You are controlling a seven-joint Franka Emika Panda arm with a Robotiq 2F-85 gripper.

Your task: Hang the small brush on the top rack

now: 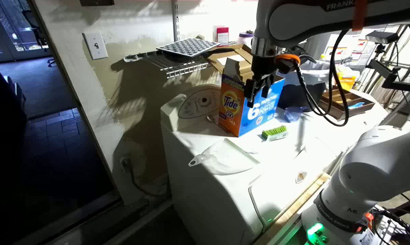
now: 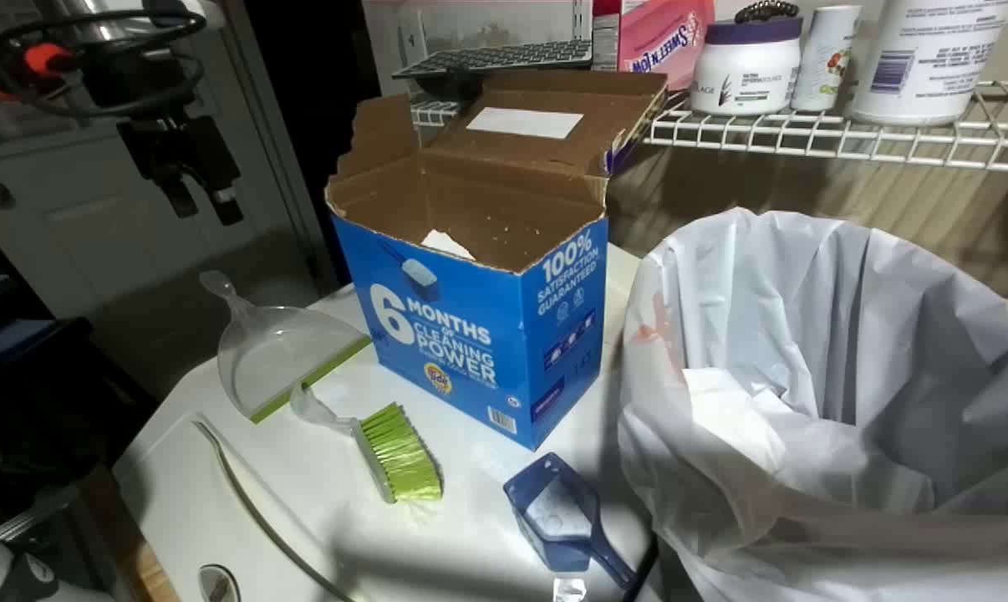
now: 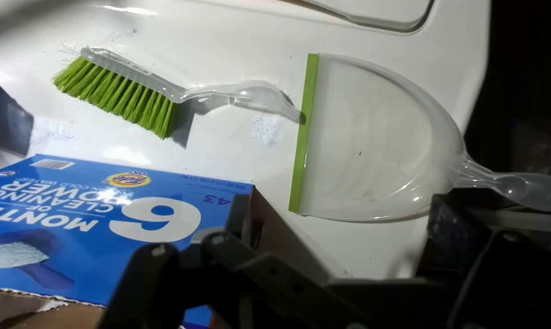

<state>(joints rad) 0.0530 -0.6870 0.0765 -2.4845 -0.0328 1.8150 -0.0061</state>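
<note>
The small brush [image 1: 274,133] has light-green bristles and a clear plastic handle. It lies on its side on the white washer top, in front of the blue and orange detergent box. It also shows in an exterior view [image 2: 399,456] and at the upper left of the wrist view [image 3: 120,89]. Its handle end touches or overlaps the dustpan's green lip. The white wire rack [image 1: 188,70] is on the wall behind the box and shows in an exterior view [image 2: 822,144]. My gripper [image 1: 258,96] is open and empty, high above the washer and apart from the brush; its spread fingers show in the wrist view [image 3: 341,219].
The open detergent box [image 2: 437,334] stands tall between brush and rack, its flaps reaching up near the rack. A clear dustpan [image 3: 371,137] lies beside the brush. A blue scoop [image 2: 554,518] and a lined bin [image 2: 671,334] are nearby. Bottles and a checkered board [image 1: 189,47] occupy the rack.
</note>
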